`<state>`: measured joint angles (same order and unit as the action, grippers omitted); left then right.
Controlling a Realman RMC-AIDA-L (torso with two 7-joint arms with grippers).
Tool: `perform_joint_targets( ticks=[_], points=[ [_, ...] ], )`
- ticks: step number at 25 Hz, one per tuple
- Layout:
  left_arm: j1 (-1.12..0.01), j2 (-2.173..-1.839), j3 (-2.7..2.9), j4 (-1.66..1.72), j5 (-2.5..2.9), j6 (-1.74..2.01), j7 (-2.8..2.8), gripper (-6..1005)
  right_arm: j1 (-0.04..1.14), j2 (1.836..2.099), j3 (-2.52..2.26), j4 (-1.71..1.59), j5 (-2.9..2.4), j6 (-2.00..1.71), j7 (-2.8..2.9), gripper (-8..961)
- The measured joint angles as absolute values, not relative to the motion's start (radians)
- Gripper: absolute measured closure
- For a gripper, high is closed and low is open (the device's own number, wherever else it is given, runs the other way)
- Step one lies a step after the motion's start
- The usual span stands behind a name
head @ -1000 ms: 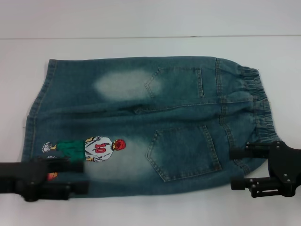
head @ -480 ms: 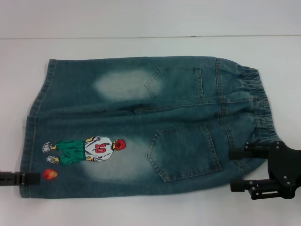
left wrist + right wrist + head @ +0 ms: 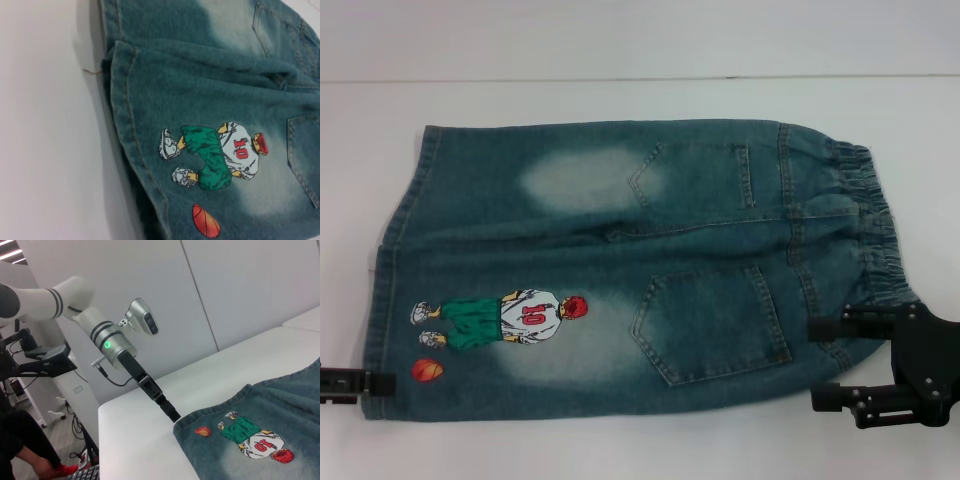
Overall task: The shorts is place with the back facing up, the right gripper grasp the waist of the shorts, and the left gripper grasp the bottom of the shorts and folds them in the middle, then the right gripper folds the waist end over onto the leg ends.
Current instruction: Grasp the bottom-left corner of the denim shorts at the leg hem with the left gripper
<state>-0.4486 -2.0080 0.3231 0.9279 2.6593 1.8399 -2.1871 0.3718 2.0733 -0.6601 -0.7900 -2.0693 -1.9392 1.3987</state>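
The shorts (image 3: 620, 265) lie lengthwise across the table (image 3: 620, 450): waist (image 3: 865, 235) right, hems (image 3: 395, 260) left. Right gripper (image 3: 825, 362) gapes wide at the waist's near corner; left gripper (image 3: 382, 383) (jaw state unclear) touches the hem corner.

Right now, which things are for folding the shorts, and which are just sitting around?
For the job:
- shorts, flat, pockets up
- waist
- leg hems
- right pincer, open at the waist corner
- left pincer, at the near hem corner

Just there:
- white table
- stand beside the table
- someone's red shoe on the floor
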Motion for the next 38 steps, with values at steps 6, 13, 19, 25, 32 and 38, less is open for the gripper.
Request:
perform_joint_targets(
  ticks=[6,13,19,25,32,38],
  points=[
    [-0.454,-2.017,0.36,0.928,2.662,1.826,-2.185,174,0.371,2.072,-0.659,-0.79,-2.069,-1.939,1.397,134],
    [-0.455,-2.02,0.384,0.929,2.663,1.813,-2.19,175,0.374,2.074,-0.66,-0.789,-2.07,-1.939,1.397,137],
    [-0.454,-2.018,0.382,0.937,2.663,1.811,-2.191,175,0.374,2.074,-0.66,-0.788,-2.07,-1.94,1.397,138],
    [-0.451,-2.016,0.379,0.938,2.663,1.806,-2.192,174,0.375,2.074,-0.66,-0.784,-2.072,-1.936,1.395,140],
    [-0.451,-2.019,0.382,0.931,2.663,1.801,-2.193,175,0.375,2.074,-0.66,-0.781,-2.072,-1.936,1.389,142],
    [-0.452,-2.02,0.385,0.93,2.663,1.788,-2.193,174,0.372,2.074,-0.66,-0.781,-2.071,-1.935,1.387,144]
  ],
)
